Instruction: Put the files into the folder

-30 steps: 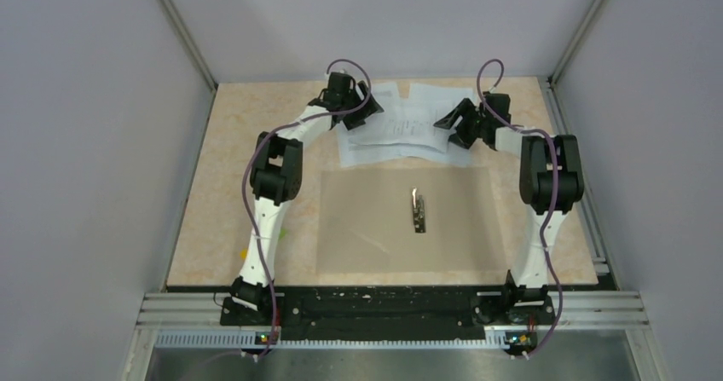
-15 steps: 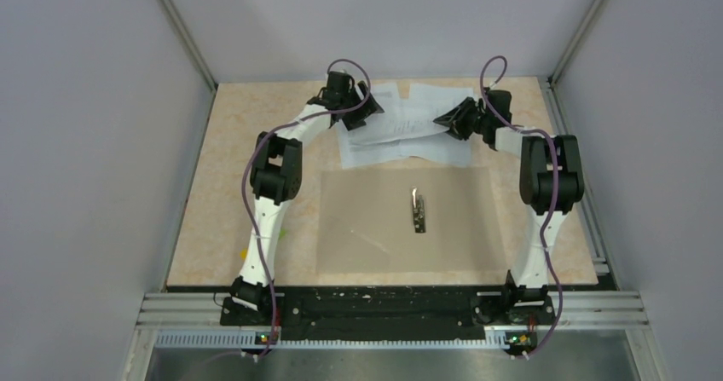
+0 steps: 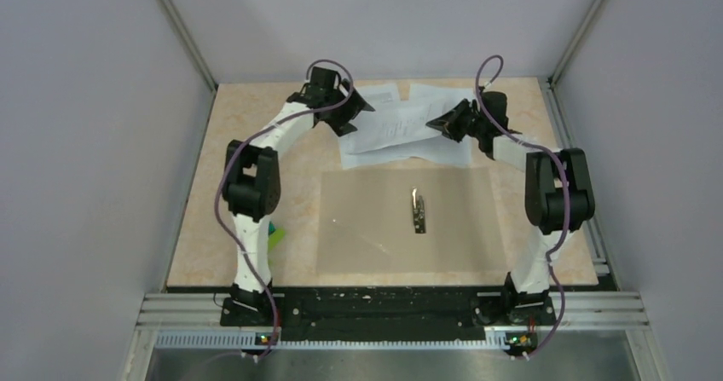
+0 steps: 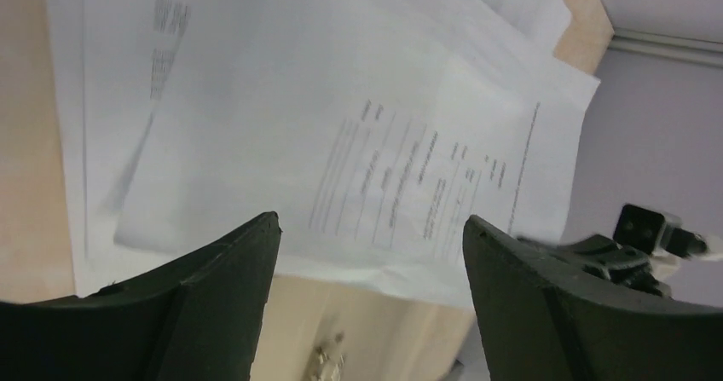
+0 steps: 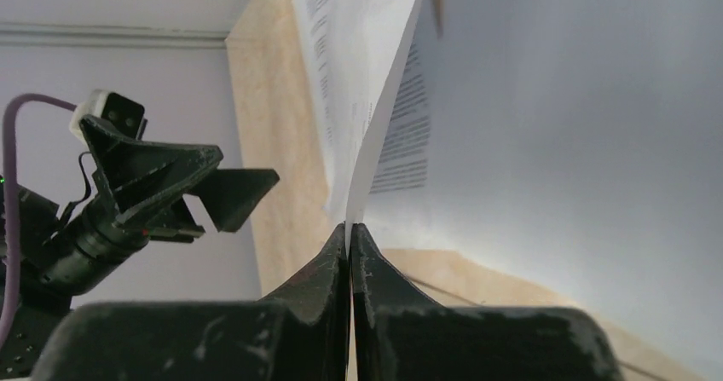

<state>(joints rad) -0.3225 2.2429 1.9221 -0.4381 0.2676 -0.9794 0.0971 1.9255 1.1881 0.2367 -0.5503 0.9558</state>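
At the far end of the surface (image 3: pixel 223 142), your right hand (image 5: pixel 349 230) is pressed together on one sheet's edge, holding it raised off the files (image 3: pixel 396 129). Your left hand (image 4: pixel 372 221) hovers spread above them. Nearer you, the folder (image 3: pixel 375 228) lies flat, just beside the papers.

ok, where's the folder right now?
Top view: the folder lies flat, centred left to right, directly on the near side of the files. Its metal clip sits just right of its middle.
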